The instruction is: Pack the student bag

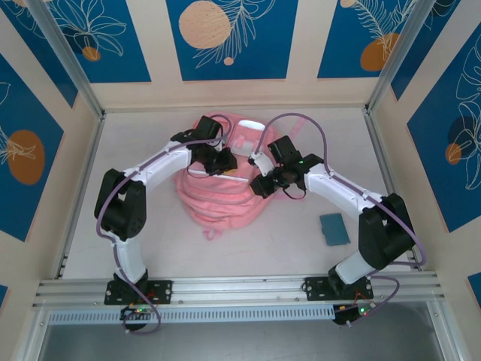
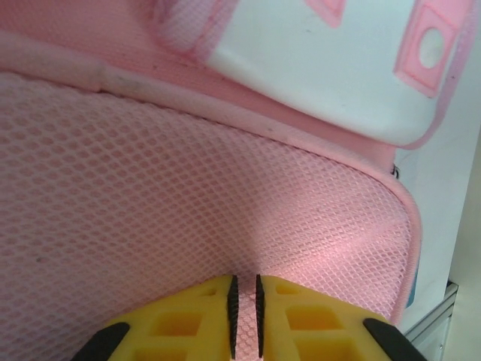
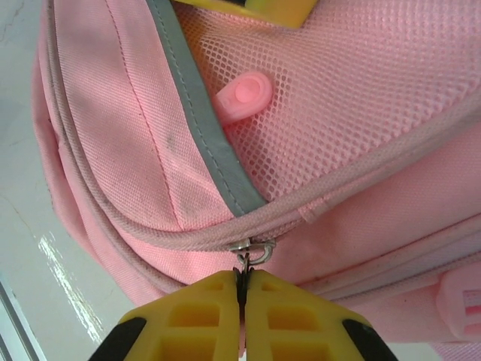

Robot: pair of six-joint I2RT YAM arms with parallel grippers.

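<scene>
The student bag [image 1: 219, 201], soft pink fabric, lies crumpled in the middle of the table between both arms. My left gripper [image 1: 222, 160] is at its upper part. In the left wrist view the yellow fingers [image 2: 199, 316] are slightly apart at the pink mesh panel [image 2: 188, 203], below the bag's white patch [image 2: 323, 68]. My right gripper [image 1: 264, 185] is at the bag's right side. It [image 3: 242, 284] is shut on the metal zipper pull [image 3: 254, 252] of a closed zipper seam. A grey strip [image 3: 203, 113] and a pink rubber tab [image 3: 244, 96] lie above it.
A flat teal item [image 1: 334, 228] lies on the table to the right of the bag, near the right arm's elbow. Aluminium posts and panel walls box in the table. A metal rail [image 1: 240, 289] runs along the near edge.
</scene>
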